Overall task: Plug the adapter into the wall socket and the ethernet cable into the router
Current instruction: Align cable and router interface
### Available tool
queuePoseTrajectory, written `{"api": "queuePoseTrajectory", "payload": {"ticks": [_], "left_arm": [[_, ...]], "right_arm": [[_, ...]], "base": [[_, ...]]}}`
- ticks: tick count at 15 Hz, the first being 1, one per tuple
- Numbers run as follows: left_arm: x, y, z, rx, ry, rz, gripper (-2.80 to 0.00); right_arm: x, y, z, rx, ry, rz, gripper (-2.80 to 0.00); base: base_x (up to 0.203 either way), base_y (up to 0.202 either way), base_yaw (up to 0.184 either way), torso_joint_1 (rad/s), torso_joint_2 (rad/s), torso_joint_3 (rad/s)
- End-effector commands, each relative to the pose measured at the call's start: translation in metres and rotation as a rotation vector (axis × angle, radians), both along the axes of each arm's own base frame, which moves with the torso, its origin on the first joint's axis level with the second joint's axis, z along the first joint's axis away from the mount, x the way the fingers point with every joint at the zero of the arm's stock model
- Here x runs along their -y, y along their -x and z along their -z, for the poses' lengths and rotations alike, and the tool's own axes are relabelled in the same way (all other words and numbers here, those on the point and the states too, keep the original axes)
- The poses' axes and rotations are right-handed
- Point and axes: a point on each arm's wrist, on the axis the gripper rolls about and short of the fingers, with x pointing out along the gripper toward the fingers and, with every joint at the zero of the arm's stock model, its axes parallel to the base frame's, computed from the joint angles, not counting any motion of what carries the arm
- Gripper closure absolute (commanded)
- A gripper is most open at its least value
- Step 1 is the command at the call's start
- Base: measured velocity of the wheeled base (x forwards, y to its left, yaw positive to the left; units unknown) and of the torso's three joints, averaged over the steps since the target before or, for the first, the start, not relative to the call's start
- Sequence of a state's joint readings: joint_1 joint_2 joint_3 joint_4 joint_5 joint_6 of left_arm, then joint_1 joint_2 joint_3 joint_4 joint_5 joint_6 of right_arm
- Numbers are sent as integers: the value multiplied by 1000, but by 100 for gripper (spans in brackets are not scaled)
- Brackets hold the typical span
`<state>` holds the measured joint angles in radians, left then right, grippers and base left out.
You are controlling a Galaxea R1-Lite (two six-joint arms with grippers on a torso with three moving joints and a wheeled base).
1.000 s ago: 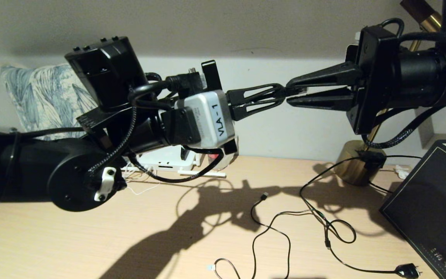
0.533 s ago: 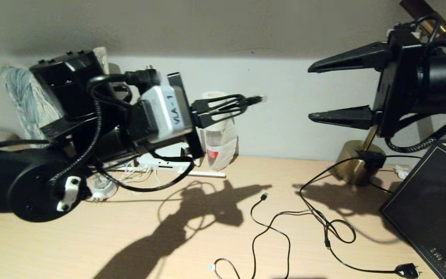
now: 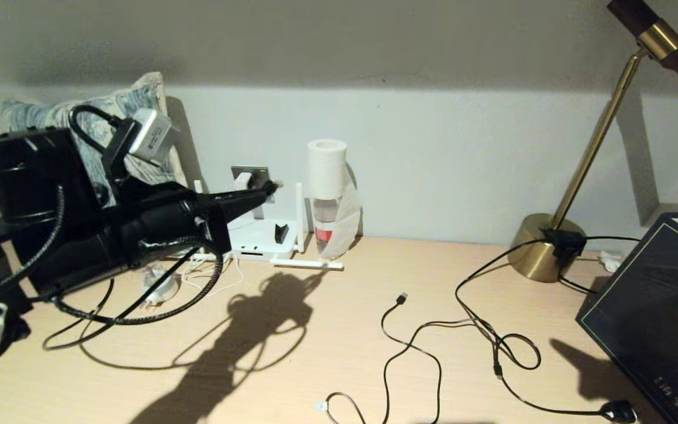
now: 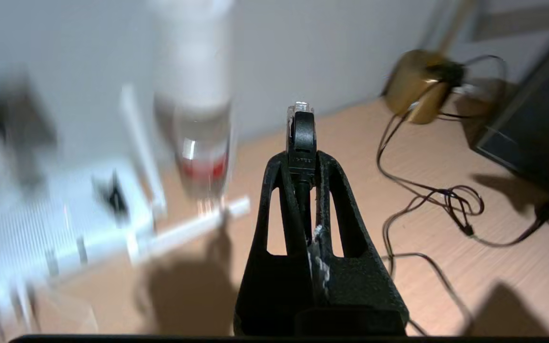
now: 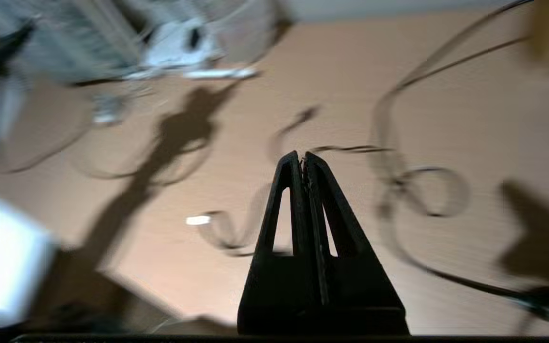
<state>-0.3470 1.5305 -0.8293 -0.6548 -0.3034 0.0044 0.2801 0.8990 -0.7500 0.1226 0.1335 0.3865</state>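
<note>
**Left arm swinging cable toward the router**

Both arms are parting: the left tool (image 3: 259, 193) is swinging over to the router (image 3: 256, 238) below the wall socket (image 3: 252, 176), clenching the ethernet cable (image 4: 300, 136). Right tool (image 5: 303, 162) is pulling out over open desk (image 3: 327, 353), pinched shut on nothing.

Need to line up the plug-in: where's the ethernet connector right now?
Clamped in the left gripper, the ethernet cable tip is on the head view's left, above the router, near the wall socket.
</note>
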Motion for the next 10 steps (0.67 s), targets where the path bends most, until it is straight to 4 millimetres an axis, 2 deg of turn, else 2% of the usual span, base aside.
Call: {"api": "queuePoseTrajectory", "payload": {"ticks": [1, 2, 5, 8, 10], "left_arm": [[-2, -9, 20, -103, 20, -141, 0], [-2, -10, 28, -132, 17, -174, 0], [-3, -7, 28, -136, 26, -196, 0], [-1, -9, 20, -129, 154, -189, 0], [3, -12, 25, -137, 218, -188, 0]], "right_arm": [[26, 74, 24, 233, 123, 160, 0], [31, 86, 46, 244, 213, 269, 0], [36, 103, 93, 212, 490, 501, 0], [34, 103, 128, 119, 565, 558, 0], [34, 103, 144, 87, 573, 541, 0]], "base": [[0, 0, 0, 0, 0, 0], [0, 0, 0, 0, 0, 0], [0, 0, 0, 0, 0, 0], [0, 0, 0, 0, 0, 0], [0, 0, 0, 0, 0, 0]]}}
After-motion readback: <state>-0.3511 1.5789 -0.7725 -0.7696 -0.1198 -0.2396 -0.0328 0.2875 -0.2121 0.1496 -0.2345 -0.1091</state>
